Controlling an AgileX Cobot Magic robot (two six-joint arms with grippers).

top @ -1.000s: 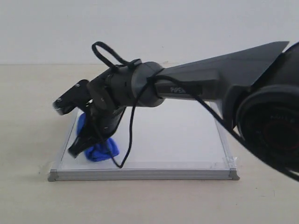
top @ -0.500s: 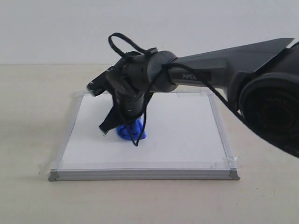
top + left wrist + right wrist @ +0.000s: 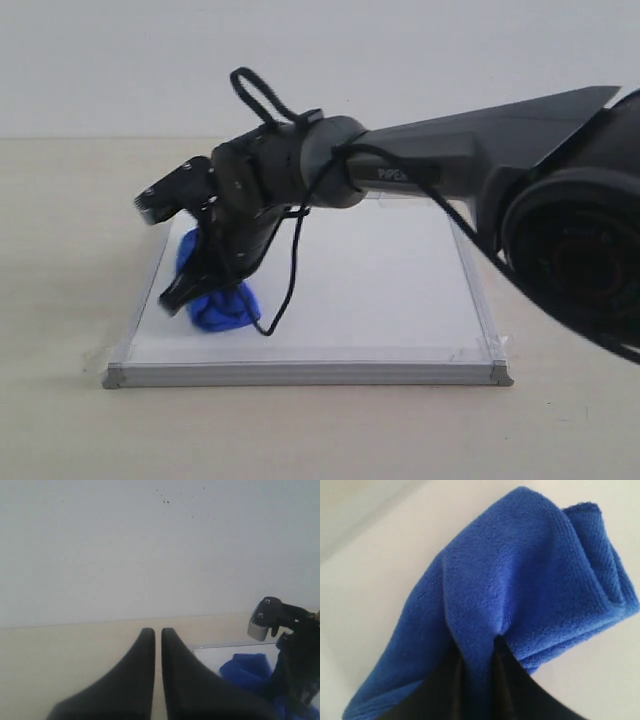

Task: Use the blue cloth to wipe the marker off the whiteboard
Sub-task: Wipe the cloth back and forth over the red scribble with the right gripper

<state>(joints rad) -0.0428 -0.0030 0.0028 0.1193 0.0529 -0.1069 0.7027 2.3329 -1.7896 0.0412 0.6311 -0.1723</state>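
The whiteboard (image 3: 380,290) lies flat on the table, silver frame all round. My right gripper (image 3: 188,296) reaches across to the board's left part and is shut on the blue cloth (image 3: 224,308), which is pressed down on the white surface. In the right wrist view the bunched blue cloth (image 3: 530,580) fills the frame, pinched in my right gripper (image 3: 480,655), with the whiteboard (image 3: 375,585) beneath. My left gripper (image 3: 157,632) hangs off the board's left, shut and empty; the blue cloth (image 3: 245,672) and whiteboard (image 3: 212,655) show beyond it. No red marker line shows anywhere.
The beige tabletop (image 3: 60,300) surrounds the board, and a pale wall (image 3: 300,60) stands behind. A loose black cable (image 3: 290,270) loops from the right arm (image 3: 450,165) down close to the board. A grey-and-black part of the right wrist (image 3: 267,620) shows in the left wrist view.
Over the last half second my right gripper has swept the cloth from the board's middle back left and toward the front edge. A second ago it was also at the left.
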